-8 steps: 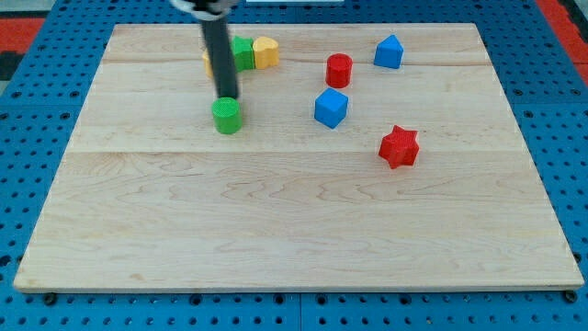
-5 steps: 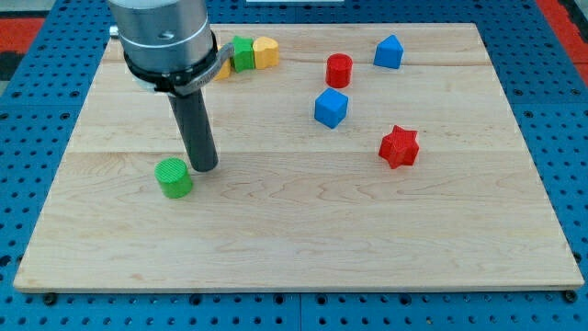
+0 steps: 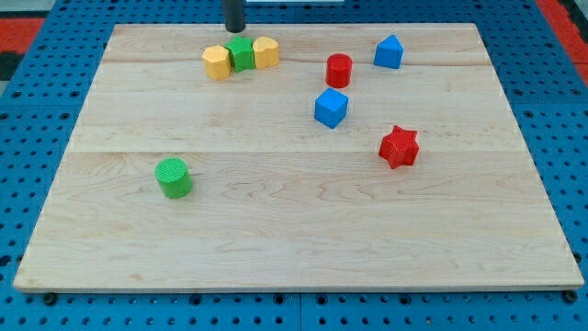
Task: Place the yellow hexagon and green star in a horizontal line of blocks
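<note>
Tip (image 3: 235, 29) sits at the tabletop's (image 3: 294, 230) top edge, directly above the green star (image 3: 242, 54). Yellow hexagon (image 3: 217, 62) touches the star's left, slightly lower. No gripper fitted, only a rod.

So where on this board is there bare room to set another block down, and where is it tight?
Free: the whole strip along the view's bottom, below the green cylinder and red star, and the middle between them. Crowded: the view's top, where the yellow hexagon, green star and a second yellow block sit together just below my tip, plus the red cylinder, blue cube and blue block.
</note>
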You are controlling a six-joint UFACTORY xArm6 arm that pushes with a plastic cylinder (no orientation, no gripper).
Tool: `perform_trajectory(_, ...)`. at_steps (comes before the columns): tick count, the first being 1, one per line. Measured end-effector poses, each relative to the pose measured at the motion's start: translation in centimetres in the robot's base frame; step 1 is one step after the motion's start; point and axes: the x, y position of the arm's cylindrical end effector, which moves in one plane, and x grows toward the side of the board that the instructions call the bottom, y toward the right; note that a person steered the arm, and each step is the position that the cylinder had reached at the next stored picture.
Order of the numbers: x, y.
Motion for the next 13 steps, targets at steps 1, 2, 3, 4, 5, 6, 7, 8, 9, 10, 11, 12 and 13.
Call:
perform_trajectory(1, 3.5, 2.1)
perform_trajectory(2, 5.8, 1.1)
perform_trajectory(3, 9.1, 1.2)
perform_trajectory(4, 11.6, 1.9)
perform_trajectory(5, 10.9, 0.9)
perform_trajectory(6, 7.8, -1.5)
perform_trajectory(7, 7.8, -7.6)
perform_trajectory(8, 3.5, -5.1)
perform_trajectory(9, 0.5, -7.9)
perform_trajectory(10, 2.8, -12.5)
perform_trajectory(11, 6.6, -12.2)
perform_trajectory(12, 9.1, -8.0)
perform_trajectory(13, 4.2, -7.4)
